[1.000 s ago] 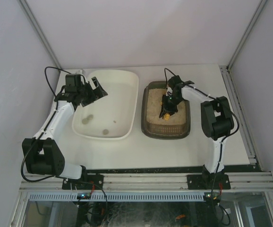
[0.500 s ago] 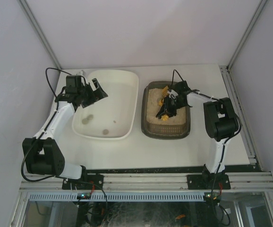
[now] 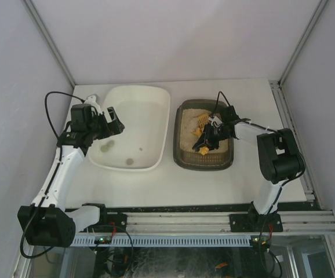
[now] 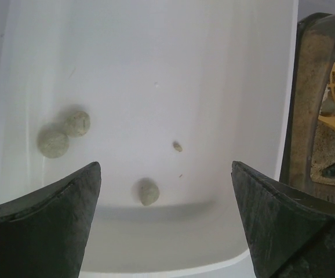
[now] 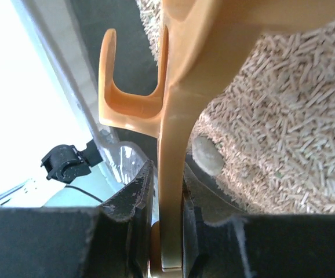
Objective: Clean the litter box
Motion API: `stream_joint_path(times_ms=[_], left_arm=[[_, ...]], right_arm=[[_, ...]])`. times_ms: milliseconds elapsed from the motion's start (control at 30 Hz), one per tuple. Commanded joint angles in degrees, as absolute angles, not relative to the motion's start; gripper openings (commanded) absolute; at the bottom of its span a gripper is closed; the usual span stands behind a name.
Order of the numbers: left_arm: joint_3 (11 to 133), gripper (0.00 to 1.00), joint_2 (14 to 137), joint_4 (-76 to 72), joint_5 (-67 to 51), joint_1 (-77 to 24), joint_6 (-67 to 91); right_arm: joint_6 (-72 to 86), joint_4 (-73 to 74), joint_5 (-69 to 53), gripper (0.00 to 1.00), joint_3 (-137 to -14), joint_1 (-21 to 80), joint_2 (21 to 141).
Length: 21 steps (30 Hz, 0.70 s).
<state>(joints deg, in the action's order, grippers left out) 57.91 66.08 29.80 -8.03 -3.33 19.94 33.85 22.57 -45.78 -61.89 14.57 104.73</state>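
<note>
Gripping the orange scoop (image 5: 173, 110) tightly is the right pincer (image 5: 165, 200).

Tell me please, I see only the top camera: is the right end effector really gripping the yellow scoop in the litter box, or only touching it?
Observer: It is gripping. In the right wrist view the right end effector is shut on the handle of the scoop.
Operator: Is some dirt near the handle?
Observer: Yes, one grey lump lies on the pellets in the litter box, right beside the handle.
Operator: In the white tub I count only two lumps. Correct?
Observer: No. The left wrist view shows three lumps in the white tub, two of them close together.
</note>
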Motion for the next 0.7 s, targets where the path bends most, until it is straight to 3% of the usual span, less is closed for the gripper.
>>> stream_joint_path(times_ms=[0,433,667], left_arm=[[58.4,0.97,64.9,33.4,-6.1,-1.8,15.7],[59.3,0.94,60.8,43.1,-3.8,-0.2,6.3],[55.6,0.91,60.9,42.0,-4.6,-0.2,0.0]], right_arm=[[34.8,19.5,-48.2,0.0,-60.1,13.8,99.2],[34.5,15.2,-47.9,0.0,-51.9,11.8,91.5],[37.8,1.8,-46.4,0.0,-42.6,11.6,84.3]])
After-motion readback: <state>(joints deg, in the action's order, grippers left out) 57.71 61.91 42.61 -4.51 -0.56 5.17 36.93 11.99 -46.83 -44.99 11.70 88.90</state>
